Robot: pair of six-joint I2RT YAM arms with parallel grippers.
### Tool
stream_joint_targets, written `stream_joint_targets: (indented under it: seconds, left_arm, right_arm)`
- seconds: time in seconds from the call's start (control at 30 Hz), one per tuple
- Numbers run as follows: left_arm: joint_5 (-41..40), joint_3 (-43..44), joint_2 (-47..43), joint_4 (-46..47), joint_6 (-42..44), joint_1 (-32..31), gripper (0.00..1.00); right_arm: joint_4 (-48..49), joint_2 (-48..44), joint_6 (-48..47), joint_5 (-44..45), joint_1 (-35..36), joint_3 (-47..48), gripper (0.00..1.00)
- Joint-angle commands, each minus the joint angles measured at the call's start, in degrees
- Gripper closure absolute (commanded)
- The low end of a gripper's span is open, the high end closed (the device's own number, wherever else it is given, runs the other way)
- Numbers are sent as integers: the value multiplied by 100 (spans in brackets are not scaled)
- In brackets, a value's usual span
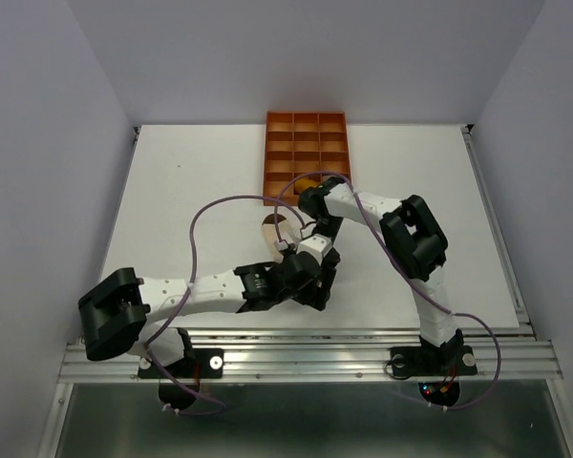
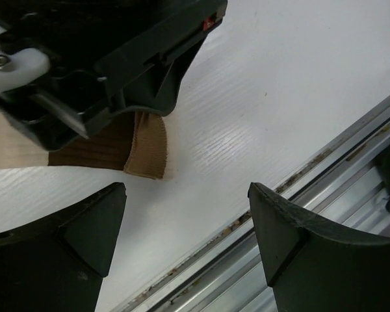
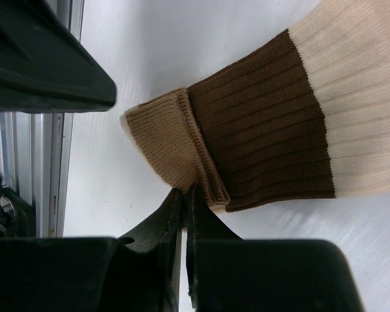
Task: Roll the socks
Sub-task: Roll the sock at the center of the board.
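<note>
A colour-blocked sock [image 3: 266, 123] lies flat on the white table, dark brown then cream, with its tan cuff [image 3: 169, 140] folded over once. My right gripper [image 3: 187, 190] is shut, and its tips pinch the edge of that folded cuff. In the left wrist view the right gripper's black body [image 2: 104, 58] covers most of the sock [image 2: 146, 146]. My left gripper [image 2: 187, 192] stands open just in front of the tan cuff, with only bare table between its fingers. From above, both grippers [image 1: 310, 286] [image 1: 306, 250] meet near the table's front, and the sock's [image 1: 270, 229] brown-tipped cream end shows to their left.
An orange tray [image 1: 306, 119] with square compartments stands at the back centre, with something mustard-coloured [image 1: 308, 181] in a near compartment. The metal rail [image 2: 325, 169] at the table's front edge runs close under the left gripper. Grey walls enclose the table on three sides.
</note>
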Motion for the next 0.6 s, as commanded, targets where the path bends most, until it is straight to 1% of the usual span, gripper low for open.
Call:
stream_joint_targets:
  seconds: [0.0,0.17,0.33,0.47,0.53,0.57]
  left_arm:
    - [-100,291,190,266,744,-88,13]
    - [-82,396,559,337,1166,-88,14]
    - [-99,370,745,311,1263,-88,18]
    - [-12,370,964,258,1272,-88,29]
    - [-107,352,1000,249,1211,-88,34]
    - [-152,352,1008,249,1211,-88,37]
  right_arm:
    - [-321,-115,-110,-187,-16,25,99]
    - [-321,-89,-180,-187,-16,-2,99]
    - [-321,-72,-189,-205,-16,16,99]
    - [-321,-54,-189,-240,-16,33,99]
    - [-321,-36,-198,-266,-16,33,99]
    - [-321,-19,-198,-275,-16,33,99]
